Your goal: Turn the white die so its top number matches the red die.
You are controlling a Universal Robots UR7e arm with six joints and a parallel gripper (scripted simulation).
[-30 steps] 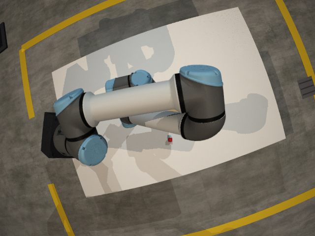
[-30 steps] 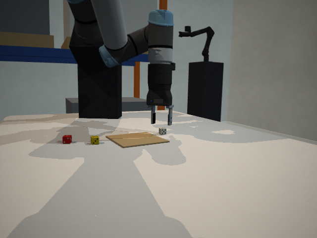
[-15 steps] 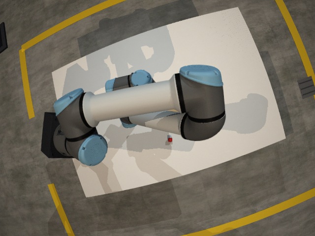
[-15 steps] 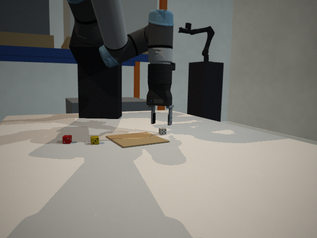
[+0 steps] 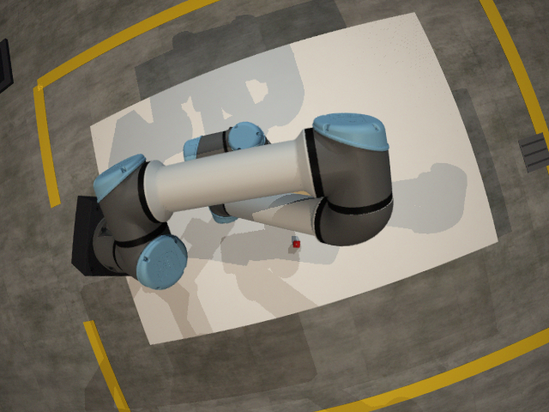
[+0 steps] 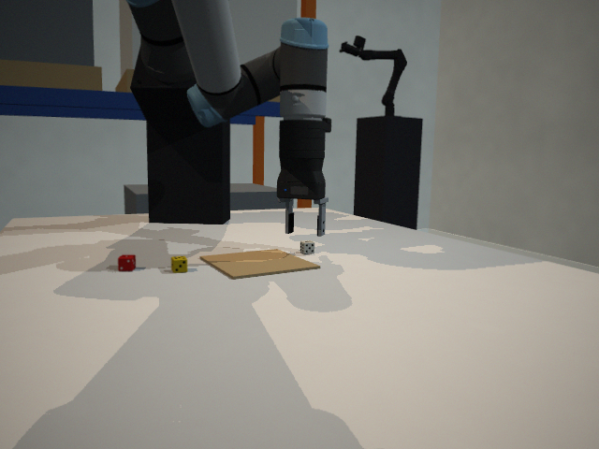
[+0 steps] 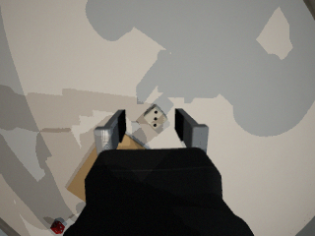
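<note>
Overhead, the gripper (image 6: 305, 230) (image 7: 150, 119) points down with fingers spread wide and nothing between them; below, the white die (image 6: 307, 247) (image 7: 156, 117) sits three-up on the worktop (image 5: 434, 133) (image 6: 232, 357) (image 7: 54, 59), off the mat (image 6: 261, 264) (image 7: 83, 184), well inside the worktop's edges.

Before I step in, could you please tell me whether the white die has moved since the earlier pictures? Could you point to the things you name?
No, the white die (image 6: 307, 247) (image 7: 156, 118) sits just behind the mat's (image 6: 261, 267) (image 7: 83, 181) far corner, as before.
</note>
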